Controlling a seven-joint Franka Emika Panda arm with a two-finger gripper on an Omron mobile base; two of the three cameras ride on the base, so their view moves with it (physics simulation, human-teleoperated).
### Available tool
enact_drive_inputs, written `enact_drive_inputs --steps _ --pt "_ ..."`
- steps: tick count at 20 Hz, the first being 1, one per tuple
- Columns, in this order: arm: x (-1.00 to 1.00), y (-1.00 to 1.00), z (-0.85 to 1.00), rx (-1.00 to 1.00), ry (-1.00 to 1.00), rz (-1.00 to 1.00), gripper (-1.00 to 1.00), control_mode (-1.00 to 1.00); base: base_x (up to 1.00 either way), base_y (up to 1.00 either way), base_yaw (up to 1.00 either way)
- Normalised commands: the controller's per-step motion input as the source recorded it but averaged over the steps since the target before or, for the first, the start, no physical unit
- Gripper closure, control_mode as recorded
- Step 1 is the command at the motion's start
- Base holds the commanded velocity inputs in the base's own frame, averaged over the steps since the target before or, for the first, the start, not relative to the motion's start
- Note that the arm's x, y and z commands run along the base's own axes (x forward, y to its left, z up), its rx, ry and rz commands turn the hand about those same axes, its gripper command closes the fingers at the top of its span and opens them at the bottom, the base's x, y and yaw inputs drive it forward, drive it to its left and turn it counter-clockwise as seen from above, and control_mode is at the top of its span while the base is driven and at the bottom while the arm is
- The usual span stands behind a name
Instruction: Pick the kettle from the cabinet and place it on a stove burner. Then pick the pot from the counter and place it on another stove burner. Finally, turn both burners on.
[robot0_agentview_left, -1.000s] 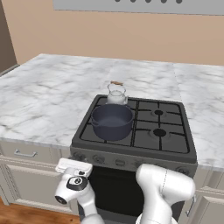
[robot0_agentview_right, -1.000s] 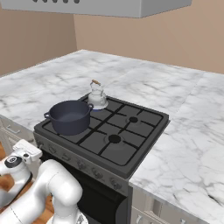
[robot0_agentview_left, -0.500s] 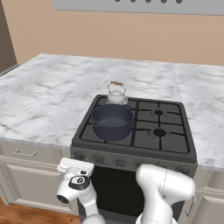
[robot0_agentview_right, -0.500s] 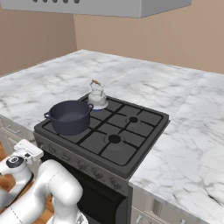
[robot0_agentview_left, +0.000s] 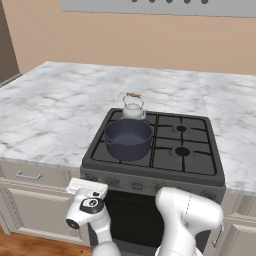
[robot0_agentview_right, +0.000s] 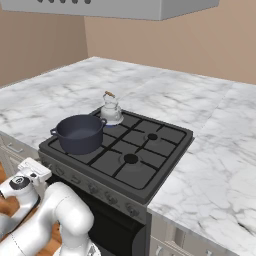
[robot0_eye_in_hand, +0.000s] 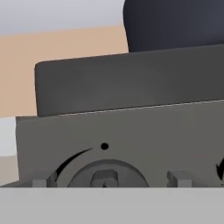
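One kettle (robot0_agentview_left: 133, 107) and one pot (robot0_agentview_left: 128, 139) sit on the left of one range (robot0_agentview_left: 155, 170) with four burners (robot0_agentview_left: 181, 151). One bench (robot0_agentview_left: 55, 110) surrounds it.

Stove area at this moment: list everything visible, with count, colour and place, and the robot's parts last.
pot: one, dark blue-grey, on the front left burner.
kettle: one, silver-grey with a brown handle bar, on the back left burner, right behind the pot.
free burners: two, black, on the right side of the range, nothing on them.
range: one, dark grey, set into the counter, knobs along its front.
knob: one, dark grey, at the range's front left, close before the hand camera.
counter: one, white marble with grey veins, on both sides of the range.
drawer fronts: beige, under the counter.
hood: one, grey, above the range.
gripper: one, open, fingertips either side of the knob, holding nothing.
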Motion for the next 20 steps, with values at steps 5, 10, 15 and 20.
enact_drive_inputs --steps 5,10,15,20 --pt "0.06 0.0 -0.13 0.0 0.0 0.0 -1.0 -1.0 0.0 0.0 0.0" --pt "0.09 0.0 -0.2 0.0 0.0 0.0 1.0 -1.0 0.0 0.0 0.0" --pt "0.09 0.0 -0.17 0.0 0.0 0.0 1.0 -1.0 0.0 0.0 0.0" --pt "0.04 0.08 -0.14 0.0 0.0 0.0 1.0 -1.0 0.0 0.0 0.0"
